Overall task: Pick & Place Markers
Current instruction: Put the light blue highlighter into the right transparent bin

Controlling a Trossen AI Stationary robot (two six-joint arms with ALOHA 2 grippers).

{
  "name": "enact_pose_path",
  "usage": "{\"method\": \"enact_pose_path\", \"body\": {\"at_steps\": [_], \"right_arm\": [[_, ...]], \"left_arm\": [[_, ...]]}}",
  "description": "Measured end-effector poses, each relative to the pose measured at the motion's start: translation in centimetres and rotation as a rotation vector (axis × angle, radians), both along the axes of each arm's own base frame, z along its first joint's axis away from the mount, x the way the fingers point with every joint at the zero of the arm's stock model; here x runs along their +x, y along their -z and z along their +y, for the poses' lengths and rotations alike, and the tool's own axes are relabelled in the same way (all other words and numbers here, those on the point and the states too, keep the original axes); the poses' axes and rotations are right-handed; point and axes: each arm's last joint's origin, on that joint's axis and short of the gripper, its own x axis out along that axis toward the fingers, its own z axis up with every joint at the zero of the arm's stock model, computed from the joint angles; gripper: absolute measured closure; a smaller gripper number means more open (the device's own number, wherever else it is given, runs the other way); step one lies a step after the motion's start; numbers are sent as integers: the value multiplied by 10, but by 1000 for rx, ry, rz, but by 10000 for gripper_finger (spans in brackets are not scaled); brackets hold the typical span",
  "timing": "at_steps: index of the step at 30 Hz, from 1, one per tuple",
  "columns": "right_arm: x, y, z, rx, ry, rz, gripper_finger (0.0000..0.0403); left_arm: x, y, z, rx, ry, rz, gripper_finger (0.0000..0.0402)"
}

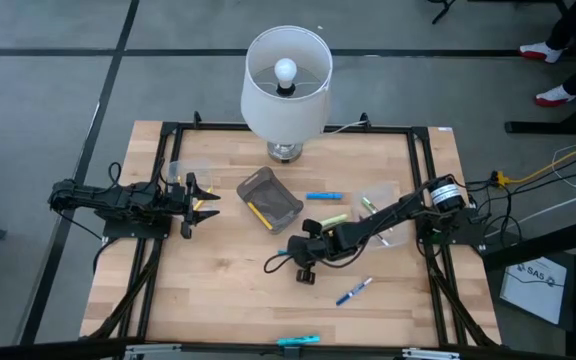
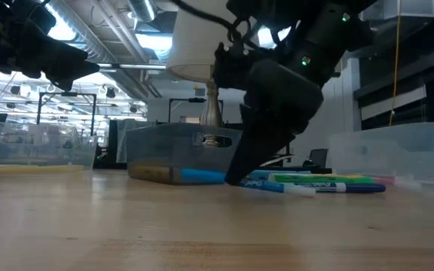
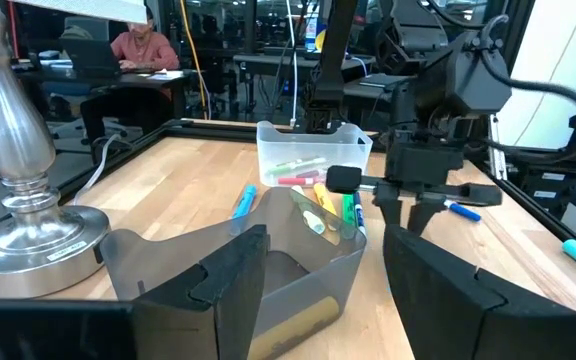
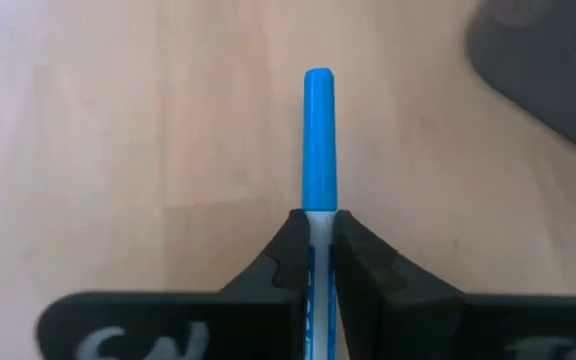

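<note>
My right gripper (image 1: 303,262) stands low near the table's middle, fingers pointing down, shut on a white-barrelled marker with a blue cap (image 4: 318,130). The marker also shows in the low view (image 2: 202,175), beside the grey bin. My left gripper (image 1: 203,196) is open and empty above the table's left part, facing the grey bin (image 3: 268,270). A yellow marker (image 1: 258,212) lies inside that bin. Loose markers lie on the wood: a blue one (image 1: 323,195), a yellow-green one (image 1: 330,220) and another blue one (image 1: 353,291). My right gripper pinches the marker's white barrel (image 4: 318,232) between its two fingers, just behind the blue cap. The fingers come from above, pointing down, and lie across the marker. The marker lies level at table height (image 2: 202,175); whether it is clear of the wood, I cannot tell.
A lamp with a white shade (image 1: 286,80) stands at the far middle. A clear bin (image 1: 381,203) holding markers sits at the right, and another clear bin (image 1: 185,172) by my left gripper. A cyan marker (image 1: 298,341) lies at the near edge. A person (image 3: 138,45) sits beyond the table.
</note>
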Motion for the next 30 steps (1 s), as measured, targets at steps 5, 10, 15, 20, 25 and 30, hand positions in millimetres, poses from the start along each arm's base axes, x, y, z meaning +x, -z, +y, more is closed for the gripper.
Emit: {"method": "enact_pose_path", "body": {"at_steps": [5,10,15,20,25,30], "right_arm": [[3,-7,9,4,-36,-36,373],[9,-23,21,-11,-88,-71,373],[14,-43,30,-37,-129,-74,373],[11,-58,36,-54,-121,7,375],[5,-65,42,-79,-97,67,375],[-1,-75,44,-83,-80,126,375]], "left_arm": [[0,0,0,0,0,0,205],[0,0,0,0,0,0,205],[0,0,0,0,0,0,205],[0,0,0,0,0,0,205],[0,0,0,0,0,0,205],[0,0,0,0,0,0,205]]}}
